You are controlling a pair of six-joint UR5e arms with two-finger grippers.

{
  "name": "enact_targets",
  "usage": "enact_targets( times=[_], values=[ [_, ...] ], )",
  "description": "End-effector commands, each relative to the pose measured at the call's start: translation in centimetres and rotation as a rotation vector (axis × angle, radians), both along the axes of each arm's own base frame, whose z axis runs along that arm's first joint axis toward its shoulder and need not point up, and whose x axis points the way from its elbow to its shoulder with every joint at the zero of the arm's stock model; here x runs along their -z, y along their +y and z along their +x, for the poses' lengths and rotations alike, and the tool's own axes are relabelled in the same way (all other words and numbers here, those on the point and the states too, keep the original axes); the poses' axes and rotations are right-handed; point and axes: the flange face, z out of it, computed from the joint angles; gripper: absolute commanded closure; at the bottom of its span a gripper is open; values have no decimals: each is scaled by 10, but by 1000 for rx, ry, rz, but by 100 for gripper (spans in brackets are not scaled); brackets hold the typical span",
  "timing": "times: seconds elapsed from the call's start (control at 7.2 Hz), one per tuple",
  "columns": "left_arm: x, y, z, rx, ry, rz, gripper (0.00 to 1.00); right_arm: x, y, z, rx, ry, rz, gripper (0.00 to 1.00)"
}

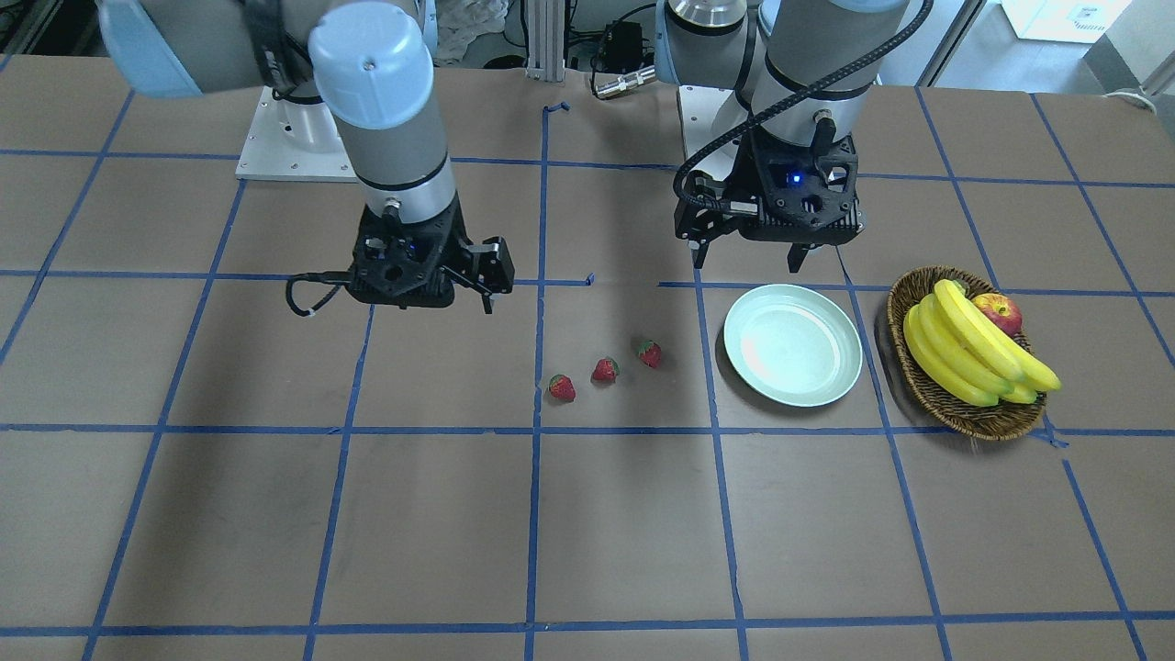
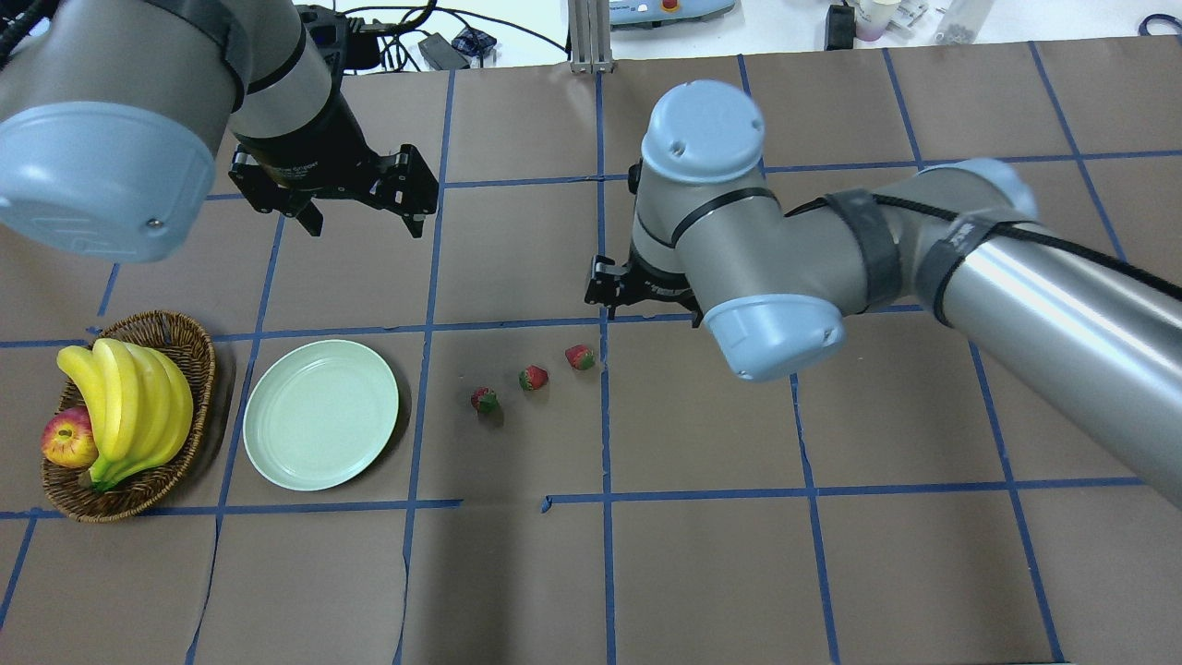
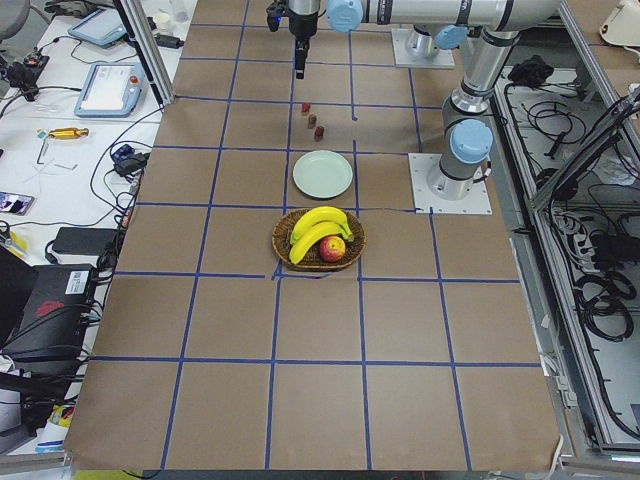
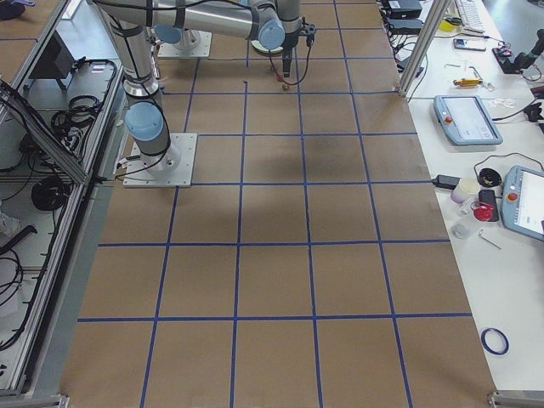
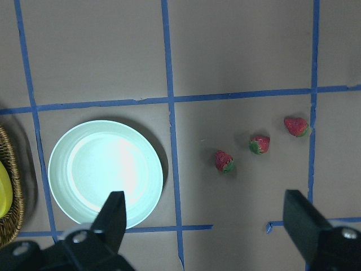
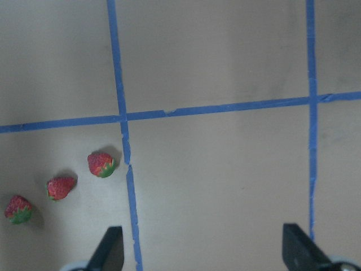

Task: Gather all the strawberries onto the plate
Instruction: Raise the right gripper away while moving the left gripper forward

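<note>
Three strawberries (image 2: 533,377) lay in a slanted row on the desk between the two hands, closest to the right hand (image 6: 204,248) and just off its side. Both hands hung open, jaws wide. The empty plate (image 2: 320,427) sat near the left hand (image 2: 365,208).

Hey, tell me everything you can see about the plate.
The plate is round, shallow, pale mint green and glossy, with a raised rim; it looks like plastic or glazed ceramic. Empty, it lies flat on the brown table, touching nothing else. The basket stands beside it on one side, three strawberries lie on the other.
</note>
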Motion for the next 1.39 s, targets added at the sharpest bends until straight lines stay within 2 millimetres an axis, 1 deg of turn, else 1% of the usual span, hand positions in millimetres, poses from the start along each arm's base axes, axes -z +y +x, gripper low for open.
enact_targets(
  times=[0.0,0.14,0.28,0.42,0.56,0.69,0.83,0.97,1.11,1.25],
  values=[
    [-3,0,0,2,0,-10,0,-75,-22,-54,-26,34,42,0],
    [-3,0,0,2,0,-7,0,-94,-20,-83,5,102,2,0],
    [0,1,0,1,-1,-1,0,-106,-22,-103,9,111,-32,0],
    [6,1,-2,1,0,9,0,-114,-19,-107,15,118,-49,0],
    [15,1,-3,-1,-2,26,0,-115,-13,-104,17,104,-48,0],
    [31,0,-4,-1,-3,55,0,-125,-3,-102,23,87,-53,0],
    [46,-3,-7,5,-6,40,0,-122,8,-98,31,42,-37,0],
    [62,-3,-7,4,-5,40,0,-111,27,-97,29,36,-14,0],
    [74,-4,-8,1,10,6,0,-94,46,-98,25,32,7,0],
    [85,-5,-9,-5,14,15,0,-89,44,-98,25,31,-4,0]
  ],
)
